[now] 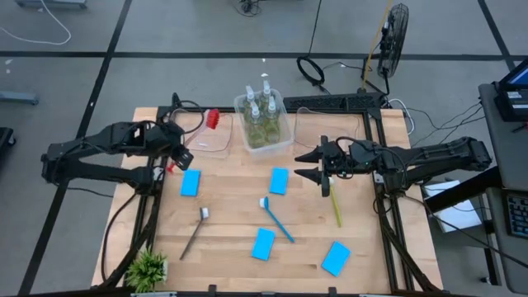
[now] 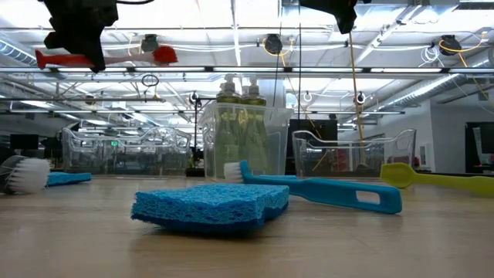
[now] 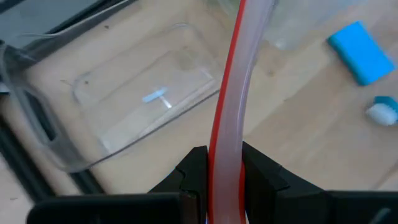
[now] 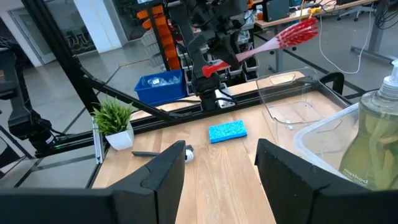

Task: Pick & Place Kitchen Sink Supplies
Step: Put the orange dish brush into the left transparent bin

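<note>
High view
Left gripper (image 1: pixel 180 154): near the far left corner of the worktop (image 1: pixel 231 247), its fingers pinching the red brush (image 1: pixel 212 120).
Red brush: its bristle end stands out over the empty clear bin (image 1: pixel 206 132) at the far edge (the handle between the fingers is hard to make out from above).
Right gripper (image 1: pixel 312 165): at the right side of the worktop, fingers spread, nothing between them.
Yellow brush (image 1: pixel 335 206): on the wood just beside the right gripper, toward the near edge.
Soap bottles (image 1: pixel 262 111): in the middle bin (image 1: pixel 283 136) at the far edge.
Sponges: one (image 1: pixel 191 183) near the left gripper, one (image 1: pixel 279 181) in the middle, two toward the near edge (image 1: pixel 263 243) and (image 1: pixel 336 258).
Blue brush (image 1: pixel 278 219): in the middle of the worktop.
Dark grey brush (image 1: pixel 194 235): toward the near left corner, close to the potted plant (image 1: pixel 147 270).

Low view
Red brush (image 2: pixel 108 57): held level, high above the worktop; the gripper is cut off by the picture.
Sponge (image 2: pixel 210 207): in front, it hides part of the blue brush (image 2: pixel 324 191).

Left wrist view
Red brush (image 3: pixel 231 112): handle clamped between the fingers (image 3: pixel 193 171), above the empty bin (image 3: pixel 81 118); the bristles are out of sight.

Right wrist view
Fingers (image 4: pixel 165 168): apart, with bare wood between them.
Soap bottle (image 4: pixel 373 134): cut off at the side.
</note>
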Robot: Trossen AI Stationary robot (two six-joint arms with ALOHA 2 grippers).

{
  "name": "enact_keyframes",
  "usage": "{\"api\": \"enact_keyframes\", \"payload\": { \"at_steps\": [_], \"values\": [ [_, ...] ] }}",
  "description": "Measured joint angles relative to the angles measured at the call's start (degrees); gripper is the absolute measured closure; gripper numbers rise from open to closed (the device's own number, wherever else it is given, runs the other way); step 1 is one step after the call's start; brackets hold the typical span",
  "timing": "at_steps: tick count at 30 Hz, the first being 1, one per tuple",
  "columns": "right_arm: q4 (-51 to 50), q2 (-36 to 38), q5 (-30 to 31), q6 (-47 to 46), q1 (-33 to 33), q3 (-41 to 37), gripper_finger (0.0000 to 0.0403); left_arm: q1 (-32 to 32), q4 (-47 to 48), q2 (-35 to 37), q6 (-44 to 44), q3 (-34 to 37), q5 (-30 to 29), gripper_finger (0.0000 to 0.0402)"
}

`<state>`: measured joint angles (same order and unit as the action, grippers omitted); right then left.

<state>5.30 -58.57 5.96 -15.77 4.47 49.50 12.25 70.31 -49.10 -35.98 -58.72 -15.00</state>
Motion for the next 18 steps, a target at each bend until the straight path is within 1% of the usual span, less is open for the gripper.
{"api": "enact_keyframes", "payload": {
  "at_steps": [4,6,11,18],
  "values": [
    [0.00,0.00,0.00,0.00,0.00,0.00,0.0216,3.41,1.12,0.00,5.25,0.00,-0.20,0.0336],
    [0.00,0.00,-0.02,0.00,0.00,0.00,0.0216,5.08,1.12,0.00,8.44,0.00,-1.37,0.0336],
    [0.00,0.00,-0.02,0.00,0.00,0.00,0.0216,8.87,1.08,0.00,19.73,0.00,-8.32,0.0336],
    [0.02,0.00,-0.02,0.00,0.00,0.00,0.0217,12.88,0.11,-0.15,42.06,0.00,-17.93,0.0336]
  ]
}}
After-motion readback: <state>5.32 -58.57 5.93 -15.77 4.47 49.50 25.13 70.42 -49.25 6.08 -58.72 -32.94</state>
